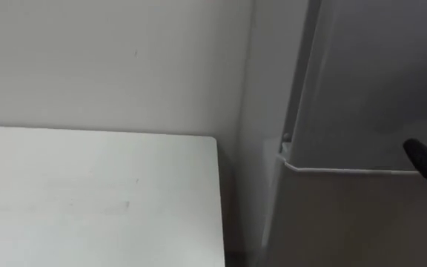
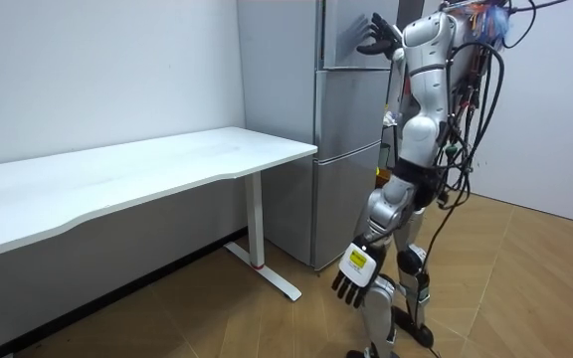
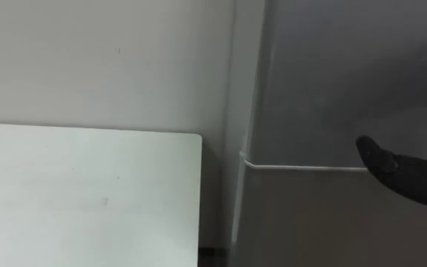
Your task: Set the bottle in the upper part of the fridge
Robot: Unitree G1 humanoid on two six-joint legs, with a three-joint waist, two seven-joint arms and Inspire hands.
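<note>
Upper fridge door with right hand at its lower edge

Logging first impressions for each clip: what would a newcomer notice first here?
The robot stands at the tall grey fridge, its right hand raised with fingers spread against the upper door, near the seam with the lower door. Its left hand hangs open at its side, holding nothing. A long white table stands beside the fridge, along the wall.
</note>
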